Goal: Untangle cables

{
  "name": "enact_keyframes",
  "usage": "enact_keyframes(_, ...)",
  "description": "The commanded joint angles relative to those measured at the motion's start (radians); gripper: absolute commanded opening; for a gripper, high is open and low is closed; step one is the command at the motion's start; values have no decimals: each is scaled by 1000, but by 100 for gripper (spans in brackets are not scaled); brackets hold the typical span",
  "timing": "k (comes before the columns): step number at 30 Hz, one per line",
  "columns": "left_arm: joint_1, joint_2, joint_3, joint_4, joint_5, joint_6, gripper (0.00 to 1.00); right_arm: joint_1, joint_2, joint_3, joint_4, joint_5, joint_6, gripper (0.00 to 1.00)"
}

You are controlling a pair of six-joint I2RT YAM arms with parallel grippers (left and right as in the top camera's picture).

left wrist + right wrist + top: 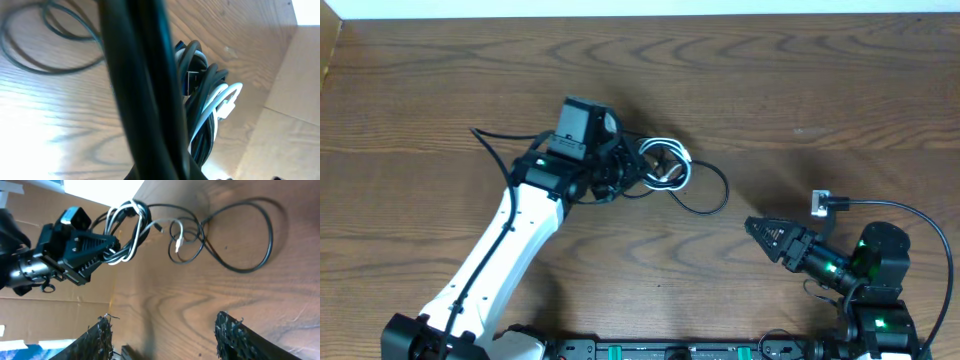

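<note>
Your left gripper [111, 249] is clenching the bunched black and white cables [207, 107]; your right gripper [765, 235] is hanging released, near right. Lifting alone is risking tightening the tangle.

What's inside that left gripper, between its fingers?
A looped bunch of cables, black ones and one white, sticks out of the left gripper. Where exactly it pinches them is covered by the gripper's own body and the cables.

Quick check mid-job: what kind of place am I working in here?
Probably a lab or workshop robot bench, not a home: a wood-grain table with the left arm and right arm based at its near edge, cardboard sheets beside it, and tangled cables.
</note>
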Motion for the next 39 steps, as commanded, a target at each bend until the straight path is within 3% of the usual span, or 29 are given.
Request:
enact_keyframes(1,-49,4,26,43,21,25,8,42,-3,11,0,66,50,58)
enact_keyframes(5,-89,4,26,62,21,199,8,77,-3,11,11,70,51,48)
enact_keyframes(7,-109,4,25,66,21,233,8,93,-3,11,18,70,75,49)
enact_keyframes(13,-192,4,25,127,21,243,8,134,-3,11,57,95,183,61)
enact_keyframes(24,-338,4,26,195,17,288,7,171,-3,11,63,229,254,50)
enact_keyframes(26,-352,4,26,198,17,288,8,171,-3,11,63,251,253,40)
enact_keyframes(30,-354,4,26,200,14,335,8,171,-3,11,57,270,220,1)
enact_keyframes(31,-352,4,25,200,4,353,8,171,-3,11,52,275,190,1)
enact_keyframes(33,-348,4,25,196,-40,389,26,171,-3,11,34,290,150,1)
enact_keyframes(35,-348,4,25,183,-117,388,50,171,-3,11,13,307,122,1)
enact_keyframes(39,-348,4,25,152,-285,388,71,171,-3,11,-13,348,71,1)
